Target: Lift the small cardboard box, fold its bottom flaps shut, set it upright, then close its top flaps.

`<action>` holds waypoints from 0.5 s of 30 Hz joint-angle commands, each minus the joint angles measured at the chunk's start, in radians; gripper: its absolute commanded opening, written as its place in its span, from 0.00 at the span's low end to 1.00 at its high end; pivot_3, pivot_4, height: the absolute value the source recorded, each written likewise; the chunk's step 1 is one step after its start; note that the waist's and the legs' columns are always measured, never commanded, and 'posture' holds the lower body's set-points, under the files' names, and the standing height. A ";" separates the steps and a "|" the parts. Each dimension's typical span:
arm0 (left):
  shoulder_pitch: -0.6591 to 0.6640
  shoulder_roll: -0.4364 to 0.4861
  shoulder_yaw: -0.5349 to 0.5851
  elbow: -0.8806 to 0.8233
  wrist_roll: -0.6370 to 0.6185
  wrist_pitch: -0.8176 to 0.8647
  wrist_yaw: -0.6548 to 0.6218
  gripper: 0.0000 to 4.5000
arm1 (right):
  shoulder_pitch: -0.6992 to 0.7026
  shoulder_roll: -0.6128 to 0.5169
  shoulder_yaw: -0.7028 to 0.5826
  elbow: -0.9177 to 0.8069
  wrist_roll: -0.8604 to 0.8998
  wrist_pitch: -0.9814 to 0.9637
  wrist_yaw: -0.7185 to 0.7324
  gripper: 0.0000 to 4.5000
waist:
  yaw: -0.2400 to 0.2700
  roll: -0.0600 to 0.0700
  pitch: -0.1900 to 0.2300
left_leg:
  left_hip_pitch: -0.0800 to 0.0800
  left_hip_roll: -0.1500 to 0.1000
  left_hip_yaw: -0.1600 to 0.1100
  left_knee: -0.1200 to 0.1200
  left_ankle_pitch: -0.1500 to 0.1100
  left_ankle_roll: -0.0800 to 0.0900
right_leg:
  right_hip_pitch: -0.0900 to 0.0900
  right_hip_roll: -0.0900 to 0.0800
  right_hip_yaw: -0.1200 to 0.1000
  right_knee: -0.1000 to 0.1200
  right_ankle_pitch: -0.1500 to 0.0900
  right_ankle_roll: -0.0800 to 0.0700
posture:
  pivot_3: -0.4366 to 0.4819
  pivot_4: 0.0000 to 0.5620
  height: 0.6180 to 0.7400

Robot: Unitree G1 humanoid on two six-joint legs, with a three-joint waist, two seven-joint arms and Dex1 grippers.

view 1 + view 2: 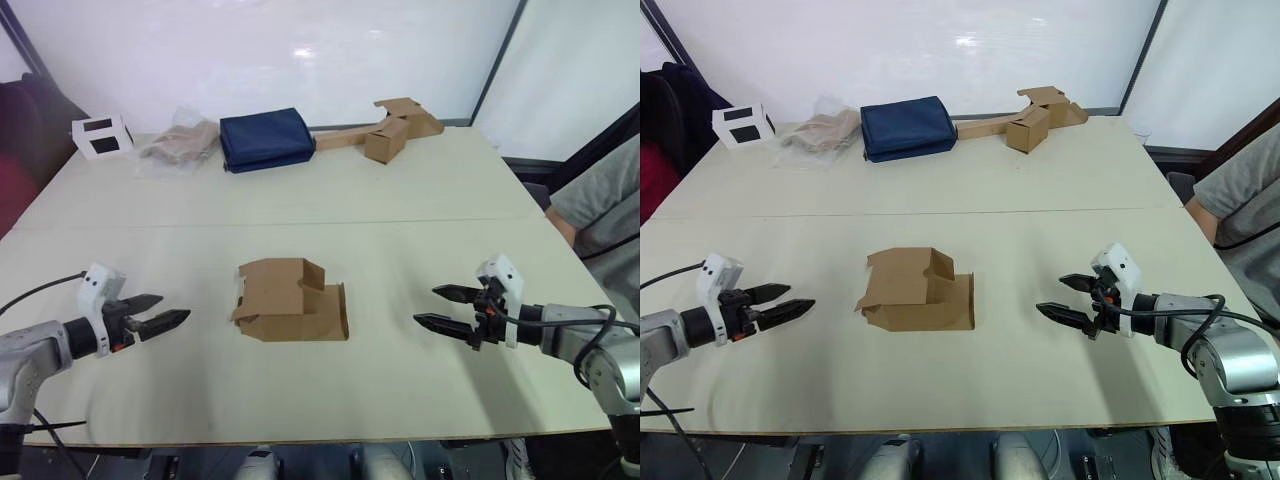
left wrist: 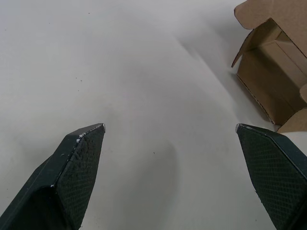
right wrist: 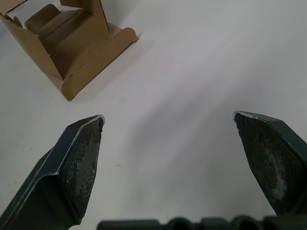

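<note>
Cardboard box lies on its side in the middle of the pale table, flaps at both ends splayed open, one flap flat on the tabletop toward the right. The left gripper hovers low over the table well to the box's left, fingers spread wide and holding nothing. The right gripper hovers well to the box's right, also spread wide and empty, pointing toward the box. Along the far edge sit a white box with black windows, a crumpled plastic bag, a folded navy cloth, and another cardboard box joined to a long strip. A person's grey sleeve shows at the right edge.
</note>
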 commanded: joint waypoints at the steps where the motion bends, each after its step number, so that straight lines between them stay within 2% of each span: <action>1: -0.013 0.010 0.025 -0.002 0.007 -0.027 -0.005 1.00 | 0.002 0.001 -0.007 -0.027 -0.001 -0.025 0.004 1.00 | 0.000 0.000 0.000 | 0.000 0.000 0.000 0.000 0.000 0.000 | 0.000 0.000 0.000 0.000 0.000 0.000 | 0.48 0.27 1.00; 15: -0.021 -0.012 0.032 -0.013 -0.008 -0.032 0.006 1.00 | 0.009 0.014 -0.006 -0.006 -0.020 -0.054 0.000 1.00 | 0.000 0.000 0.000 | 0.000 0.000 0.000 0.000 0.000 0.000 | 0.000 0.000 0.000 0.000 0.000 0.000 | 0.48 0.27 1.00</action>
